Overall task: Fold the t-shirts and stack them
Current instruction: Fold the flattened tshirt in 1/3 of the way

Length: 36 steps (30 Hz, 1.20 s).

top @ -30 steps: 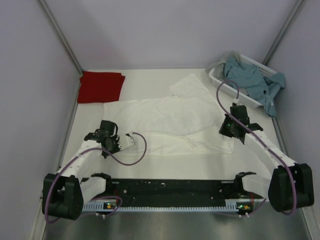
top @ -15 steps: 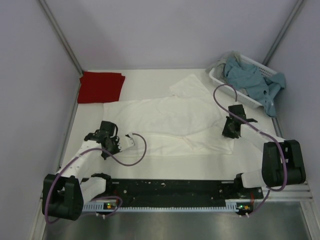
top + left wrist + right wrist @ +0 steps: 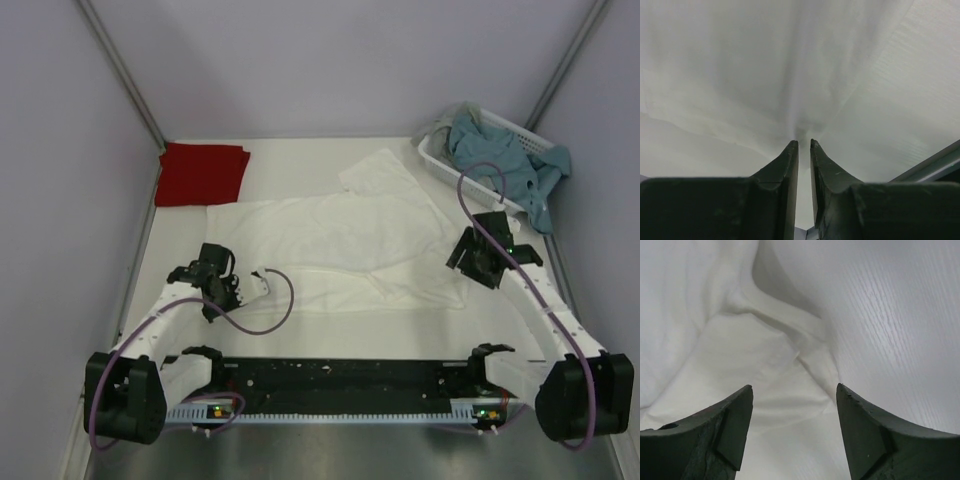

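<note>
Across the middle of the table [image 3: 290, 150] lies the white t-shirt [image 3: 340, 240], spread out but wrinkled. At its near left edge the left gripper [image 3: 803, 144] hangs just over this cloth with fingers nearly closed, holding nothing. The right gripper [image 3: 794, 390] hangs with fingers spread wide over the shirt's right edge. The dark red t-shirt [image 3: 203, 173] lies folded in the far left corner. A white basket [image 3: 432, 155] with blue cloth [image 3: 505, 160] stands far right, near the right arm.
</note>
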Each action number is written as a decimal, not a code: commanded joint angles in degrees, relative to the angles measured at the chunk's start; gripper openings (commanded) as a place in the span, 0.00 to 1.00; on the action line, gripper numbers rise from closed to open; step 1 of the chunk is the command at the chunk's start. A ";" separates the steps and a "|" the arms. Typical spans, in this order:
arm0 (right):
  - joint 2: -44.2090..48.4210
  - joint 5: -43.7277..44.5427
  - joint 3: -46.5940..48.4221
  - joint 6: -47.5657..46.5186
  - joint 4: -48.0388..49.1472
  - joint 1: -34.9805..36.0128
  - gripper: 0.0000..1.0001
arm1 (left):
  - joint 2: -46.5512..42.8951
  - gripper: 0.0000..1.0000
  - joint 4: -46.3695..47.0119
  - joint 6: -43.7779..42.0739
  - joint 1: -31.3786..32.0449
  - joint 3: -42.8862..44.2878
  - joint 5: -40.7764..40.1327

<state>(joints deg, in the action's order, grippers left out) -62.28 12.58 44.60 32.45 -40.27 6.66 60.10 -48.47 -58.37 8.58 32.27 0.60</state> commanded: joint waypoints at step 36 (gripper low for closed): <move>23.42 -7.31 -10.15 15.89 -14.47 0.20 0.00 | -14.56 0.00 -12.08 -1.31 0.30 2.97 0.89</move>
<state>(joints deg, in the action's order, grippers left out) -42.24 5.06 30.85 47.27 -48.97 6.74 47.72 -56.10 -58.63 8.69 32.42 0.54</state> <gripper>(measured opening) 0.005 0.007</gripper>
